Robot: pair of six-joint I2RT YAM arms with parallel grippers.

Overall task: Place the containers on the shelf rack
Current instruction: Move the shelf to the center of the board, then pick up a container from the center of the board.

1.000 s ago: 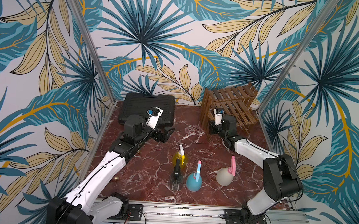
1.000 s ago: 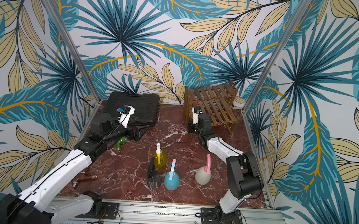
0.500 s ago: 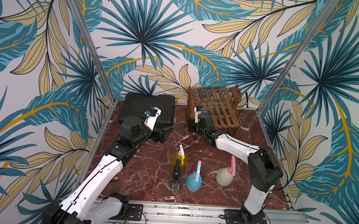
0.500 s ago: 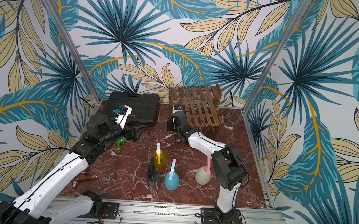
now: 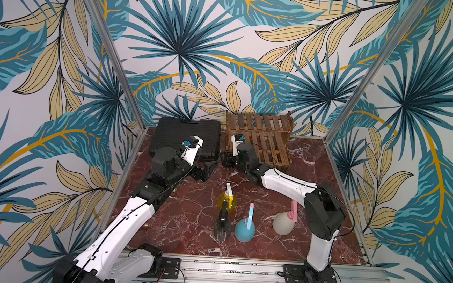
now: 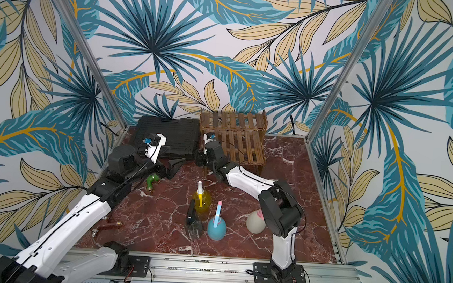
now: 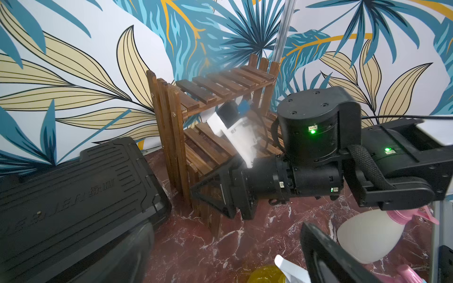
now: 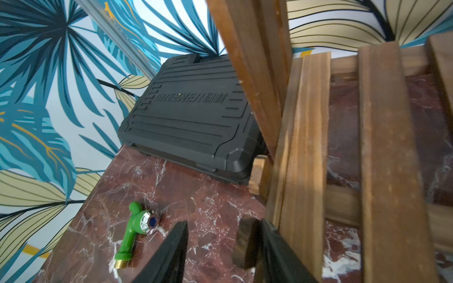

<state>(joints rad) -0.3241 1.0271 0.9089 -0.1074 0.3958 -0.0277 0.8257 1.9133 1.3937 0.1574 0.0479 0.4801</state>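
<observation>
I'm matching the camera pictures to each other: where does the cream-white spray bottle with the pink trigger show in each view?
Top view: cream-white bottle, front right of the table, beside the right arm.
Top view: same place, its trigger partly hidden by that arm.
Left wrist: under the right arm.
Right wrist: not in it.
Shared landmark: the shelf rack, in all four.

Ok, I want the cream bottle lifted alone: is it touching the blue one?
Apart: both top views show bare marble between the cream bottle and blue bottle.
</observation>
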